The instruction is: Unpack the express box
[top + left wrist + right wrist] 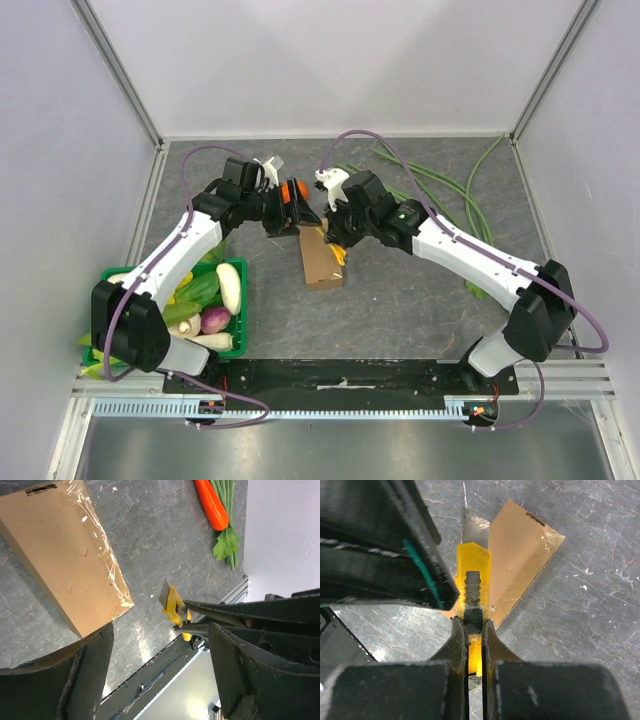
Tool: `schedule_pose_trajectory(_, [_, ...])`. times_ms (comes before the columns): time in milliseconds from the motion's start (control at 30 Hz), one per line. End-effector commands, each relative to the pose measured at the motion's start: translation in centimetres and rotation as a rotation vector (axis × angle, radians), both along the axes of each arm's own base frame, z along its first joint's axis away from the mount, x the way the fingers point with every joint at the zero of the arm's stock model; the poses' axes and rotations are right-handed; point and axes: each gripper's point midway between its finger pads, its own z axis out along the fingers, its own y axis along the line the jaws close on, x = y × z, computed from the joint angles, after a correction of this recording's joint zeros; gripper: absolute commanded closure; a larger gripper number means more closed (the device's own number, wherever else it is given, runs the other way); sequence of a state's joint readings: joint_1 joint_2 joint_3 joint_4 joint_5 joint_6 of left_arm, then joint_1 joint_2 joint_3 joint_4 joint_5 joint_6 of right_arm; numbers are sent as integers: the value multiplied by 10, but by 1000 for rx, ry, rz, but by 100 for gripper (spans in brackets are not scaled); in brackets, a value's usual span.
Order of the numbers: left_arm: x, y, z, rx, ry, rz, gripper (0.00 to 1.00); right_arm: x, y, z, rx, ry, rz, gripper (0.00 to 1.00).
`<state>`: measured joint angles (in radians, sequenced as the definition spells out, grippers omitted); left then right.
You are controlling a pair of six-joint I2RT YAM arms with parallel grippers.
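Our right pincer (475,630) is clamped tight on the yellow utility knife (473,575), blade out, and the express box (520,565) lies just past its tip. Our left pincer (160,650) hangs wide open and empty, with the box just ahead.

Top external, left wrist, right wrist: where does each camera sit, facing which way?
Top external: above and behind, facing down on both arms, express box.
Left wrist: on left arm, looking at box, carrot, yellow cutter; open left end effector frames it.
Right wrist: along right end effector, shut on cutter, box beyond.
Wrist views share box, cutter.
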<state>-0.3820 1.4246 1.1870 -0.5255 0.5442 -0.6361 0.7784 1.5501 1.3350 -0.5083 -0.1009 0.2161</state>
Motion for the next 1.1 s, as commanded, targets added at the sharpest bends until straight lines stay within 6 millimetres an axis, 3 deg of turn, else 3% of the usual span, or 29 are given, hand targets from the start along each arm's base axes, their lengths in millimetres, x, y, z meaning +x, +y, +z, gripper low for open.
schedule_pose_trajectory(0, [-1, -13, 20, -106, 16, -78, 19, -6, 6, 31, 33, -96, 58, 100])
schedule_pose_trajectory(167, [-1, -22, 24, -165, 44, -122, 28, -9, 9, 32, 20, -117, 70, 100])
schedule_pose_trajectory(267, [-2, -26, 28, -197, 39, -153, 39, -11, 11, 34, 19, -125, 83, 100])
schedule_pose_trajectory(533, [-2, -25, 34, -216, 18, -172, 71, -7, 12, 40, 13, -153, 82, 100])
schedule_pose_trajectory(667, [-1, -25, 34, -218, 13, -178, 98, -7, 14, 45, 31, -162, 91, 99])
schedule_pose_trajectory(733, [0, -26, 37, -223, 5, -186, 98, -6, 14, 52, 43, -173, 82, 95])
schedule_pose_trajectory(800, [2, -26, 44, -227, -18, -187, 98, -3, 12, 60, 56, -182, 47, 48])
schedule_pose_trajectory(833, [2, -25, 50, -230, -35, -191, 98, -2, 11, 63, 63, -186, 30, 33])
schedule_pose_trajectory(867, [4, -25, 58, -234, -59, -191, 98, 0, 10, 69, 85, -191, -2, 12])
schedule_pose_trajectory(933, [5, -21, 71, -242, -96, -184, 98, 4, 7, 85, 127, -222, -49, 2])
schedule_pose_trajectory(1067, [9, -14, 109, -262, -202, -170, 98, 7, 0, 117, 251, -250, -167, 2])
